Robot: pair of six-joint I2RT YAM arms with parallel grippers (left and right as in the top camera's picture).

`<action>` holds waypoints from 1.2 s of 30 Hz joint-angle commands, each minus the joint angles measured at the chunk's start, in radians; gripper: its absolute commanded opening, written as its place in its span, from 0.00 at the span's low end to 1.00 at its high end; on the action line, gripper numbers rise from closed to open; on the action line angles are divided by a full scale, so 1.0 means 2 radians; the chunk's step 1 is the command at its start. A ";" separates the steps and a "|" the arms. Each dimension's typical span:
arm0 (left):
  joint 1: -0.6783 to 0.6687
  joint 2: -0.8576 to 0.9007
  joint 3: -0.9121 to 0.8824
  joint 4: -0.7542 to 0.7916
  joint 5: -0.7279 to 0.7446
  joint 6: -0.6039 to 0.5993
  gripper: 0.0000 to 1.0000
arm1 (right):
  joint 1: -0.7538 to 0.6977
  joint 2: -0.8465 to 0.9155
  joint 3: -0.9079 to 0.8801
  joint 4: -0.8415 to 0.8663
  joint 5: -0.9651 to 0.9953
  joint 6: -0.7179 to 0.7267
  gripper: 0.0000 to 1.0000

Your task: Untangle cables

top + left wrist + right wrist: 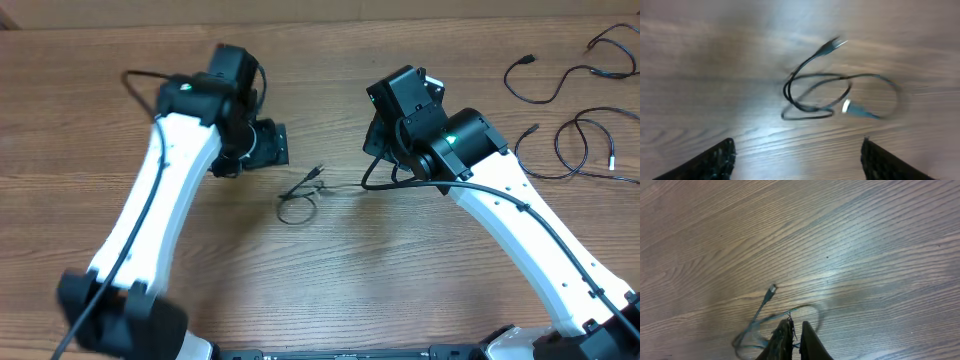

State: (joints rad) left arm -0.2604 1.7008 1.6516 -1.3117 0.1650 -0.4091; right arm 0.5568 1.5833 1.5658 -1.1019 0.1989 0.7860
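A small tangled black cable (298,198) lies looped on the wooden table (330,280) between the two arms, with one plug end pointing up and right. In the left wrist view the cable (815,92) lies ahead of my open, empty left gripper (797,157), apart from it. In the overhead view the left gripper (270,144) is up and left of the cable. My right gripper (796,324) is shut and empty, high over the table. In the overhead view the right gripper (377,165) sits just right of the tangle, its fingertips hidden under the wrist.
Several other black cables lie spread at the far right: one (545,82) near the back, one (590,150) beside the right arm, one (615,45) at the back corner. The right arm's own black lead (400,185) hangs near the tangle.
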 commanded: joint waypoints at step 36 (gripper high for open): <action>-0.020 0.160 -0.063 0.012 0.075 -0.037 0.86 | -0.001 -0.002 0.003 0.007 -0.041 -0.004 0.72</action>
State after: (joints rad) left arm -0.2943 1.9831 1.5356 -1.2942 0.2775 -0.4442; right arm 0.5568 1.5833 1.5658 -1.0927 0.1184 0.7837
